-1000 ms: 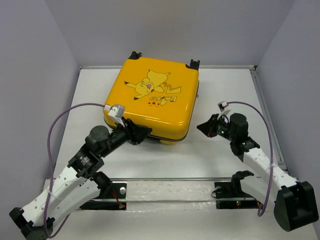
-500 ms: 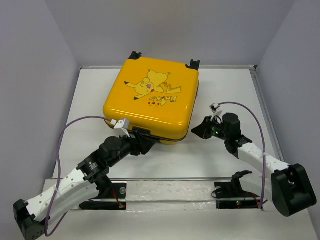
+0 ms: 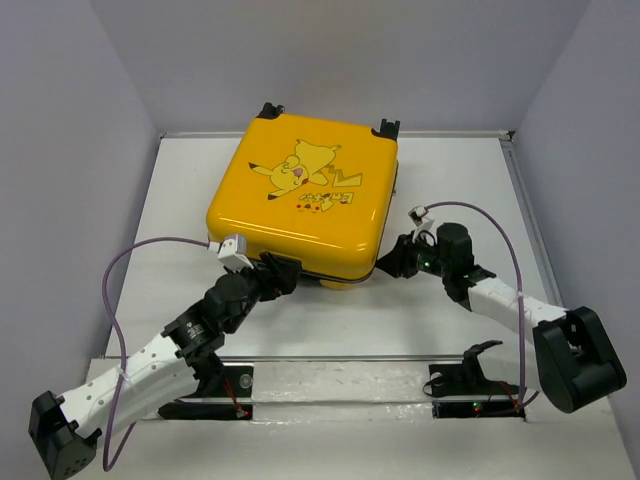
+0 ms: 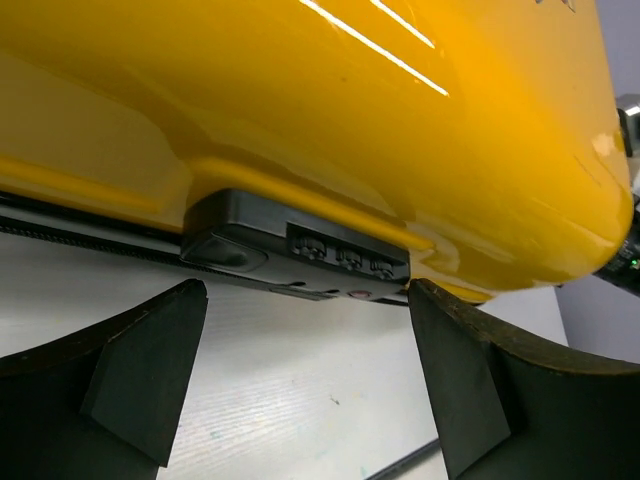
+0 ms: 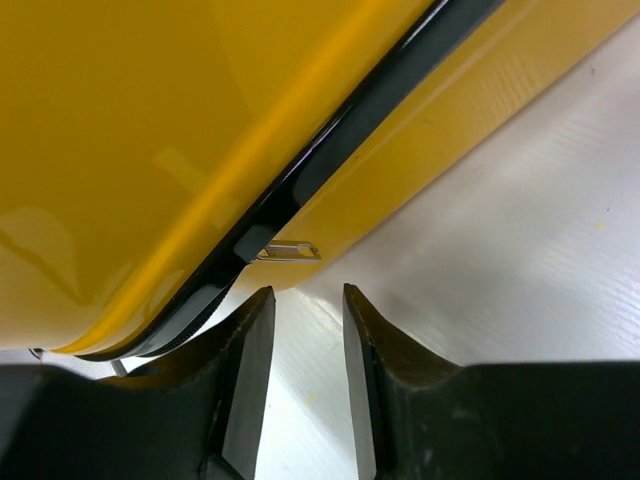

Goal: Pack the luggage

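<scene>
The luggage [image 3: 305, 195], a yellow hard-shell suitcase with a cartoon print, lies flat and closed at the back middle of the table. My left gripper [image 3: 281, 271] is at its near edge, jaws wide open and empty. In the left wrist view the luggage [image 4: 330, 110] fills the top, and its black combination lock [image 4: 300, 250] sits just ahead of the left gripper [image 4: 305, 335]. My right gripper [image 3: 392, 262] is at the near right corner. In the right wrist view the right gripper [image 5: 308, 295] is open by a narrow gap, just short of a silver zipper pull [image 5: 288, 251] on the black zipper seam [image 5: 330, 140].
Grey walls close in the white table [image 3: 450, 180] at the back and both sides. A raised rim [image 3: 530, 210] runs along the right edge. A metal rail [image 3: 340, 375] with the arm bases spans the near edge. Purple cables [image 3: 140, 250] loop over both arms.
The left gripper has opened wide at the luggage's near edge. The right arm has swung left to the luggage's corner, and its jaws have gone from shut to slightly open.
</scene>
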